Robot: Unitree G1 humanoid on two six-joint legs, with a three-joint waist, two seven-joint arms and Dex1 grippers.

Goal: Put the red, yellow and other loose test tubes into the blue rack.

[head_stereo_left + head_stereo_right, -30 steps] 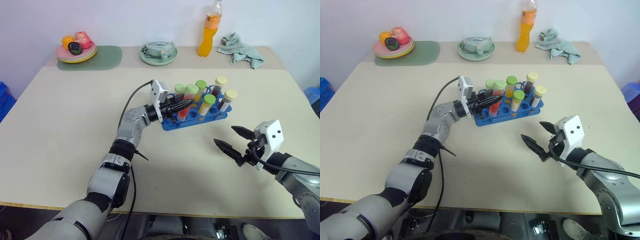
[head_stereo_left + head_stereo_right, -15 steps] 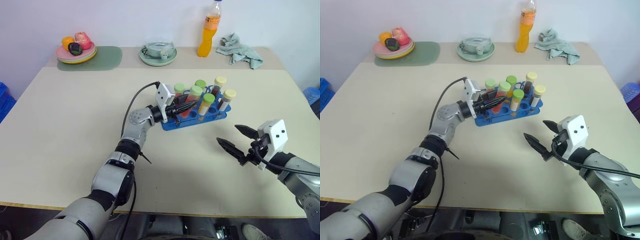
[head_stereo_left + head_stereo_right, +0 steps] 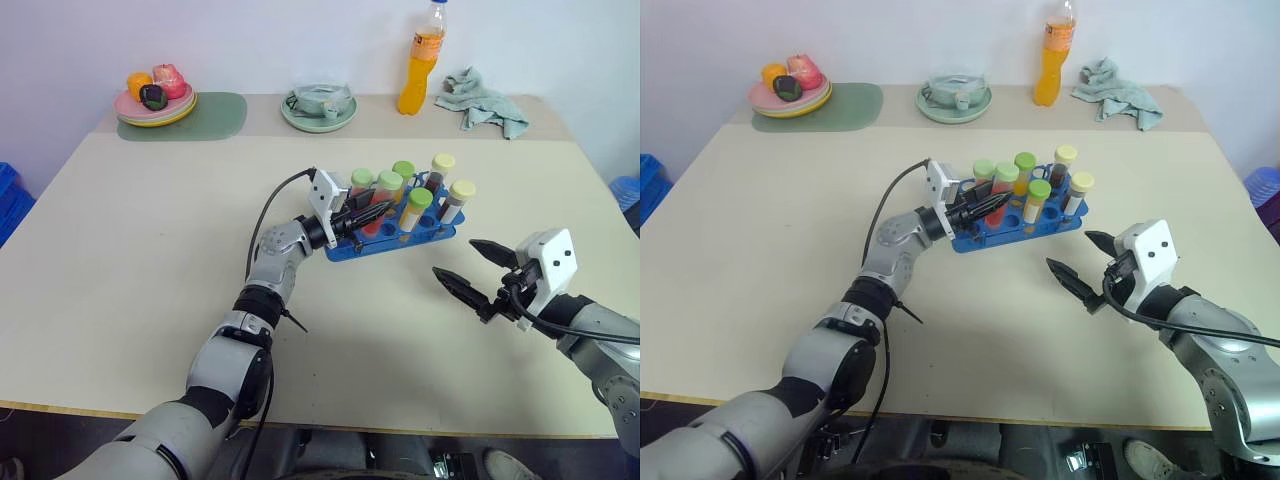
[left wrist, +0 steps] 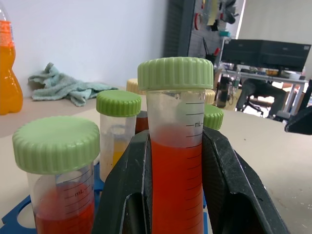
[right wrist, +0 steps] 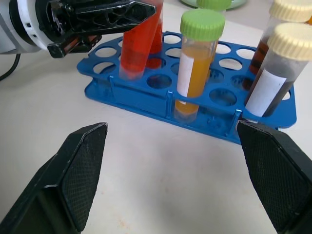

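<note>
**While the red tube sits pinched over the rack: handling notes**

Nearest the robot, right pincer (image 3: 477, 277) hangs just above the desk (image 3: 130, 260), black fingers spread wide, nothing between them, short of the rack's near edge.

Further out, left pincer (image 3: 372, 211) is pressed together on the red test tube (image 4: 176, 161), gripping the clear barrel below the green cap, one finger on each side. Tube's lower end is down among the holes at the rack's left end; cannot tell whether it is fully seated.

Blue rack (image 5: 146, 92) stands mid-desk, holding several capped tubes upright: a yellow one (image 5: 196, 63) in the near row, brown ones with cream caps (image 5: 273, 68) at the right end.

Handling, as judged: tubes look light, rigid plastic, smooth-walled, so likely slippery under hard fingers. A mid-barrel hold just under the cap seems best; the ribbed cap gives a stop against sliding. Rack itself is light and may skate if a tube is pushed in at a slant.

Far edge: orange drink bottle (image 3: 421, 58), crumpled cloth (image 3: 485, 98), fruit plate (image 3: 154, 101).
</note>
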